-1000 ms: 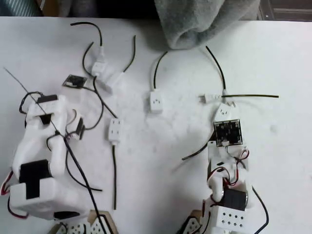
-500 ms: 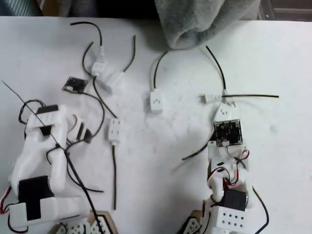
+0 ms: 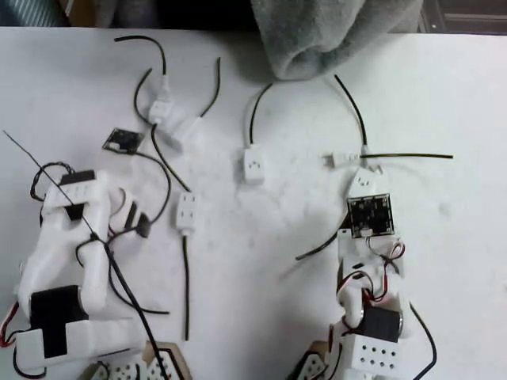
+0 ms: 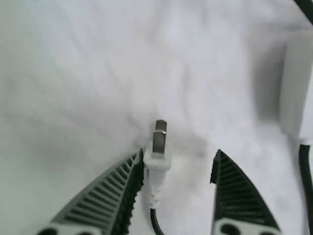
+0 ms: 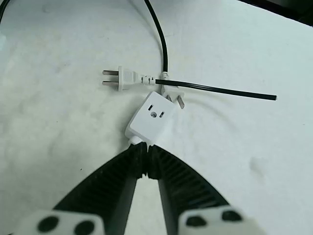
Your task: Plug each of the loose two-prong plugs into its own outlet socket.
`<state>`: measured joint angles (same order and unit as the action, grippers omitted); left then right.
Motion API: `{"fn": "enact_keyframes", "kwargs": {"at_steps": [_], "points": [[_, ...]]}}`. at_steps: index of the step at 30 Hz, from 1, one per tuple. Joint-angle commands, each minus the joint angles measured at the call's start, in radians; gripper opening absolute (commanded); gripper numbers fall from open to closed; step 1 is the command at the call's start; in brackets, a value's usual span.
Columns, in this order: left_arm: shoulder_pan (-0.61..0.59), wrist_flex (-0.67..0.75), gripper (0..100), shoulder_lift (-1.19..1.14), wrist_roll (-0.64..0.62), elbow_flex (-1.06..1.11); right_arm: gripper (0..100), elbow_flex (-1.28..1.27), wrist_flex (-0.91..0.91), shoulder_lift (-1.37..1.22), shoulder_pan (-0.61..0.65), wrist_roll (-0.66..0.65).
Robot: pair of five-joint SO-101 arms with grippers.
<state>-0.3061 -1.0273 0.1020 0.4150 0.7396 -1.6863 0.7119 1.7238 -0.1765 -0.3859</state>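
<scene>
Took centre socket (image 3: 253, 165) on the white table (image 3: 444, 95) as reference.

Found left gripper (image 4: 179, 155) nearer than centre socket and well to its left, fingers part open and clamping nothing. Saw first plug (image 4: 156, 155) lying flat between those fingers, touching one and clear of the other, prongs pointing away from the wrist, black cord trailing back toward it.

Found right gripper (image 5: 145, 159) nearer than centre socket and to its right, fingers closed together at the rear end of right socket (image 5: 151, 113). Appears to hover there, holding nothing. Noted right socket face-up, slots visible.

Logged left socket (image 3: 186, 210) slightly nearer than centre socket and to its left, between it and left gripper, cord running toward the near edge.

Logged second plug (image 5: 123, 78) about level with centre socket, to its right, just beyond right socket, prongs pointing toward centre socket. Saw third plug (image 5: 174, 97) just beside right socket's far corner, crossed by second plug's cord.

Farther off and left of centre socket, noted small dark board (image 3: 123, 140) and two white connectors (image 3: 162, 108) just beside each other, each with a black cord.

Farthest, grey cloth (image 3: 333, 36), beyond centre socket and to its right.
</scene>
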Motion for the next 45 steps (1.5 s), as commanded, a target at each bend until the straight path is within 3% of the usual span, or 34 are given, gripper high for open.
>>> {"fn": "enact_keyframes", "kwargs": {"at_steps": [1, 27, 37, 45], "points": [[-0.019, -0.014, 19, 0.031, 0.008, -0.003, 2.1, -0.009, -0.015, 0.002, 0.007, -0.009], [-0.027, -0.055, 17, 0.025, 0.005, 0.021, 2.1, -0.009, -0.015, 0.002, 0.007, -0.009], [-0.016, -0.012, 17, 0.024, 0.002, 0.032, 2.1, -0.009, -0.015, 0.002, 0.007, -0.009], [0.033, 0.008, 16, -0.059, -0.092, -0.021, 2.1, -0.009, -0.015, 0.002, 0.007, -0.009]]}}
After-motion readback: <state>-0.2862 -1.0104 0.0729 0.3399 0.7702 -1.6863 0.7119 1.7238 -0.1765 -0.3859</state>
